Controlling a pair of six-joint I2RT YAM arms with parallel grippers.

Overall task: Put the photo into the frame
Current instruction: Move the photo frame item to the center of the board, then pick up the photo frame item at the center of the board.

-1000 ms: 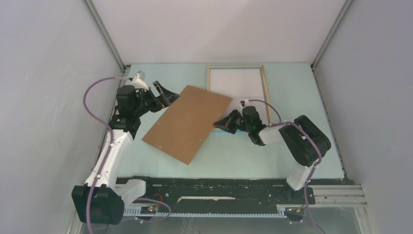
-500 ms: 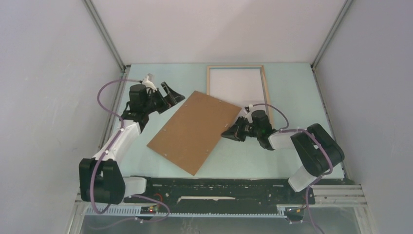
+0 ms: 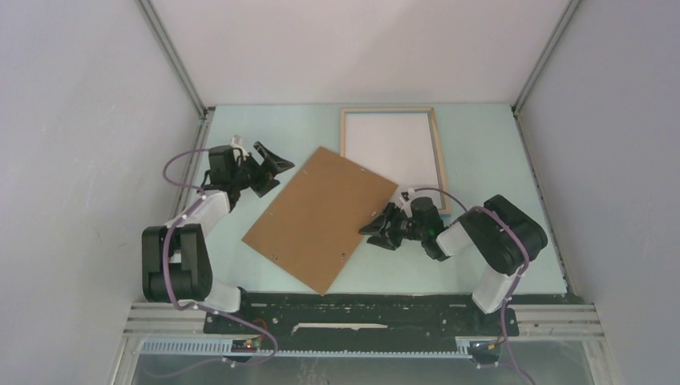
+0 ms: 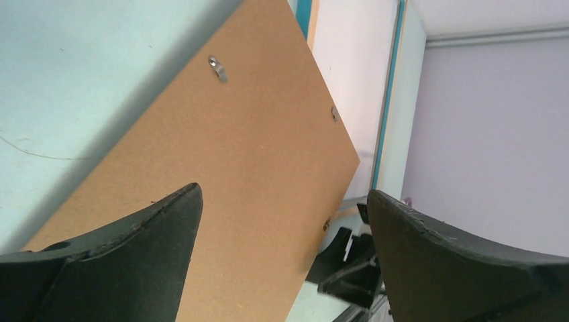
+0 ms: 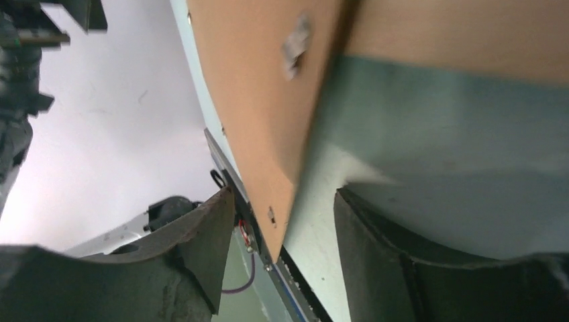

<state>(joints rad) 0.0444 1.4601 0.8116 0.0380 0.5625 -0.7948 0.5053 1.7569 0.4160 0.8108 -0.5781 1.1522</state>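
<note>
The frame [image 3: 390, 111] lies at the back middle of the table, light wood side up. A white sheet [image 3: 391, 148] fills its opening; I cannot tell whether it is the photo's back. A brown backing board [image 3: 321, 216] lies slanted in front of it, one corner over the frame's near left corner. My left gripper [image 3: 273, 168] stands open by the board's far left edge, nothing between its fingers; from the left wrist [image 4: 283, 191] the board [image 4: 255, 147] and the frame's turquoise edge [image 4: 388, 100] show. My right gripper [image 3: 370, 233] is open at the board's right edge [image 5: 262, 80], which shows between its fingers [image 5: 283, 193].
Grey walls close in the table on the left, back and right. A black rail [image 3: 361, 305] with the arm bases runs along the near edge, close to the board's near corner. Bare green table [image 3: 481, 152] shows to the right of the frame.
My right gripper has opened and let go of the board's right edge. The board has slid a little to the right and nearer. The left arm has moved lower, still open.
</note>
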